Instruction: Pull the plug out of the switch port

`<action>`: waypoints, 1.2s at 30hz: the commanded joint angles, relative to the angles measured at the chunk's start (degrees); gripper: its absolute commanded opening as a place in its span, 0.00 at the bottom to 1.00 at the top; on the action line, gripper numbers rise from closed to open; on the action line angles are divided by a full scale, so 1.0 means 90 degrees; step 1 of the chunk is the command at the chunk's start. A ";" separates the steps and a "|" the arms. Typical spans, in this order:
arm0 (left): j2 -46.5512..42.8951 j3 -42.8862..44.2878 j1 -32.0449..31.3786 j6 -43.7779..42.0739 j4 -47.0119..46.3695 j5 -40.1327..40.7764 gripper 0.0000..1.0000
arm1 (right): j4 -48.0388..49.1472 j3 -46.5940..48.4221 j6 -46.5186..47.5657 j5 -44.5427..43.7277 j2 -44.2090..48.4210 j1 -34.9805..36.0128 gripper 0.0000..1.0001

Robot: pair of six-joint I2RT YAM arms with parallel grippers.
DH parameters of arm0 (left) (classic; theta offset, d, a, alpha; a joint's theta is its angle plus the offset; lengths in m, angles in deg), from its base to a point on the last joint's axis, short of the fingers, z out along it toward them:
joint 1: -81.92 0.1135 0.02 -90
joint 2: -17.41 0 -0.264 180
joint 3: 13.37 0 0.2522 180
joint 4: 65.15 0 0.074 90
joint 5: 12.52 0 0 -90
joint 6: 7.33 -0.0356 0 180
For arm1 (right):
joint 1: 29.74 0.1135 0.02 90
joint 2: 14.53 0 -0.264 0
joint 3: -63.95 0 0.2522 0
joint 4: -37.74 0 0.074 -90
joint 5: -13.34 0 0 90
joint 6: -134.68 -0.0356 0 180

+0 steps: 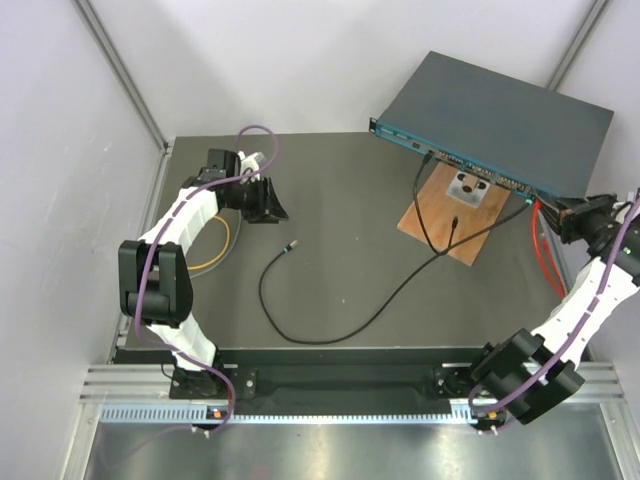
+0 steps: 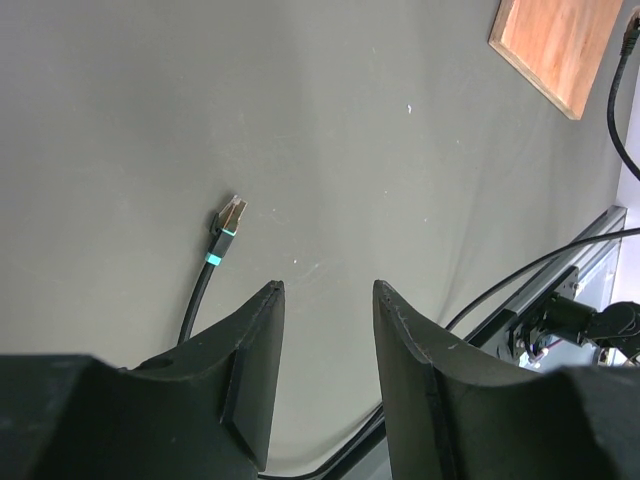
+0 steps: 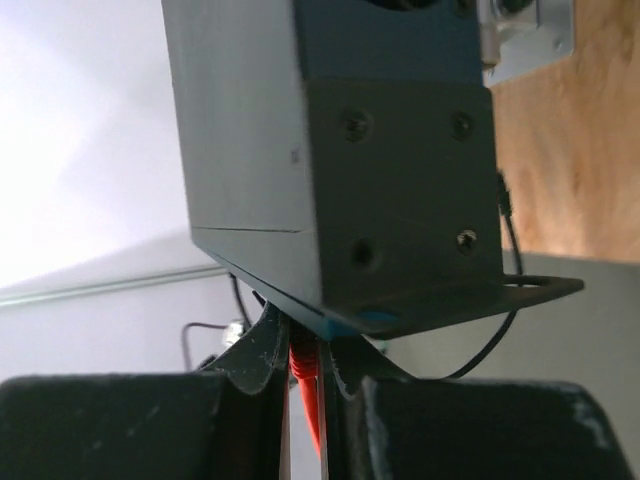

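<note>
The switch (image 1: pixel 500 118) is a flat dark grey-blue box at the back right, its teal socket face toward the table. A red cable (image 1: pixel 547 262) runs from the right end of that face. My right gripper (image 1: pixel 558 213) is at that end. In the right wrist view the switch (image 3: pixel 330 150) takes up the upper middle, and the right gripper (image 3: pixel 305 345) is shut on the red plug (image 3: pixel 306 362) just under the switch's edge. The socket itself is hidden. My left gripper (image 1: pixel 268 203) is open and empty at the back left, as the left wrist view (image 2: pixel 328 292) also shows.
A brown wooden board (image 1: pixel 455 208) carrying a small metal part lies in front of the switch. A black cable (image 1: pixel 330 335) crosses the table, its loose plug (image 1: pixel 292 246) lying free; the left wrist view also shows this plug (image 2: pixel 228 222). Another black cable (image 1: pixel 420 190) runs from the switch face.
</note>
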 commanded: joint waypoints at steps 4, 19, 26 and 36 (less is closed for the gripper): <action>-0.0202 0.0009 0.0066 -0.0051 -0.0243 -0.0186 0.45 | -0.1661 -0.1603 0.1865 -0.0934 0.0392 0.0230 0.00; -0.0144 0.0078 0.0154 -0.0012 -0.0174 -0.0118 0.45 | -0.2636 0.1195 0.1719 -0.0952 0.0520 -0.0590 0.00; -0.0202 0.0283 0.0086 0.0319 -0.0233 -0.0352 0.48 | -0.4117 0.2827 0.1991 -0.0213 0.0140 -0.0884 0.00; -0.0885 0.0556 -0.0627 0.1685 -0.2005 -0.1172 0.64 | -0.1212 0.3667 -0.1034 -0.0462 0.0228 0.2247 0.00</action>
